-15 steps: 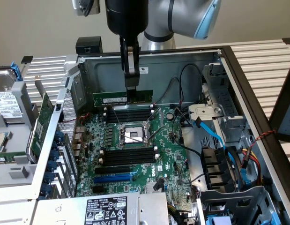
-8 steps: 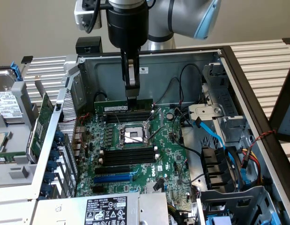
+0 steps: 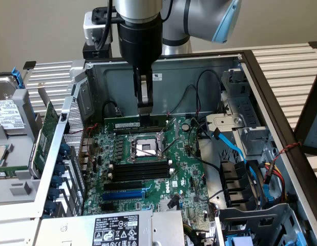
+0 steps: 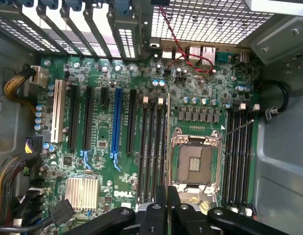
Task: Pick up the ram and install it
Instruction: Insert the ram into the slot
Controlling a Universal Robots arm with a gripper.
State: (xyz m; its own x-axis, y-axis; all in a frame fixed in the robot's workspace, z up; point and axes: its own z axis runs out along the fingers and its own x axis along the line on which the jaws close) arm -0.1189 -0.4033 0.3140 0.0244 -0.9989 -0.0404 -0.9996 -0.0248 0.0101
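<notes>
1. Gripper (image 3: 144,108): fingers pinched nearly together on the top edge of the ram (image 3: 132,124). The stick hangs level beneath them, long side parallel to the memory slots (image 3: 140,169) beside the CPU socket (image 3: 147,148).
2. Ram position: close by the CPU socket and not seated, as far as I can judge. How high it hangs above the board I cannot tell.
3. Risk, misalignment: if the stick comes down off the slot line or with its notch the wrong way round, it jams on the slot wall.
4. Risk, tilt: it is held at the middle of its top edge only. Uneven resistance could rock one end down first, or let the stick slip in the pinch.
5. Risk, the socket: it lies open, its centre bare. Sideways drift could drag the stick's edge or a finger across it.
6. Exterior view gives the ram's green face, its level attitude and the arm's vertical approach. There the stick appears over the socket's far edge.
7. Wrist view gives the ram (image 4: 167,142) edge-on, a thin line running out from the gripper (image 4: 167,208) between the CPU socket (image 4: 196,164) and the nearest memory slots (image 4: 152,147).
</notes>
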